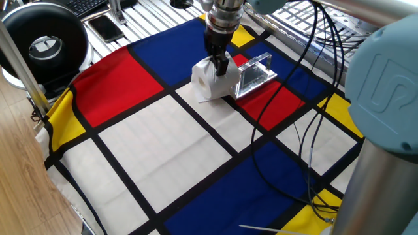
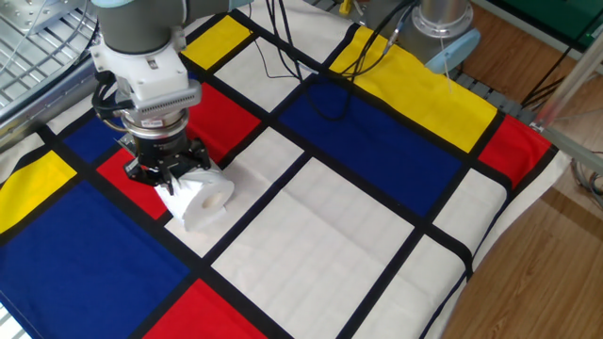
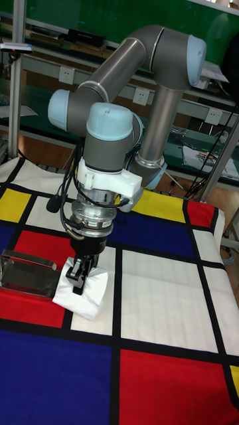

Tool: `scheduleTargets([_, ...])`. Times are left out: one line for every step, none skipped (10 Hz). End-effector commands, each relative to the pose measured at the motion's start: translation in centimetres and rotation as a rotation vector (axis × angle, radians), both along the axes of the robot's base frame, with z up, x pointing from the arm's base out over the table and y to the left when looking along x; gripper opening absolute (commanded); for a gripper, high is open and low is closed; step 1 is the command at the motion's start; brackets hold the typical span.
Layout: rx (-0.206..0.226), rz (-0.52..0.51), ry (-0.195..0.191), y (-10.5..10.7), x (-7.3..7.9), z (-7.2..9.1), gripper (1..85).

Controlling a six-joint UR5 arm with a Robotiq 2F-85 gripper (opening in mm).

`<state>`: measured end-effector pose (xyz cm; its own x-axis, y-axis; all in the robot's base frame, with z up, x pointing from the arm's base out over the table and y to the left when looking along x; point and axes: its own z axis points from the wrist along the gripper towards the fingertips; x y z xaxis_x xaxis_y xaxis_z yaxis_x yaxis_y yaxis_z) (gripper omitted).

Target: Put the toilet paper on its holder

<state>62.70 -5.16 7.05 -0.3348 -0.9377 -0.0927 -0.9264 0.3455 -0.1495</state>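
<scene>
The roll [image 1: 210, 79] is pinched from above by the hand [image 1: 221, 67], its core axis aimed at the holder [image 1: 255, 73], touching at 3 o'clock.

A colour-block cloth [image 1: 163, 130] lies under black cables [image 1: 307, 130].

You get bright, even overhead light in all three views, so the shadow pooled under the gripper [image 1: 221, 67] and beside the toilet paper [image 1: 210, 79] is soft and short. Just beside the gripper, the holder [image 1: 255, 74] mirrors its surroundings and throws pale glare (its plate in the tall fixed view reads dark instead), while the white roll is close to washed out, its texture barely readable. Focus is sharp near the gripper, and only the big arm housing nearest the lens in one fixed view looks soft.
</scene>
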Motion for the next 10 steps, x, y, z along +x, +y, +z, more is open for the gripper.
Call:
scheduleTargets([0.006,-0.007,-0.009,-0.3,-0.3,0.0,1.3])
scheduleTargets([0.007,-0.007,-0.009,-0.6,-0.5,-0.2,1.3])
scheduleTargets([0.023,-0.009,-0.002,-0.7,-1.0,-0.5,1.3])
scheduleTargets([0.023,-0.009,-0.002,-1.1,-1.3,-0.6,1.3])
scheduleTargets([0.02,-0.006,-0.004,-1.5,-1.5,-0.8,1.3])
scheduleTargets([0.019,-0.005,-0.003,-1.7,-1.7,-0.8,1.3])
scheduleTargets([0.017,-0.003,0.0,-2.0,-2.1,-0.8,1.3])
scheduleTargets([0.014,-0.003,0.0,-2.2,-2.4,-0.8,1.3])
scheduleTargets([0.013,-0.002,0.002,-2.5,-2.6,-0.9,1.3])
scheduleTargets([0.007,0.004,0.0,-2.8,-2.7,-1.0,1.3])
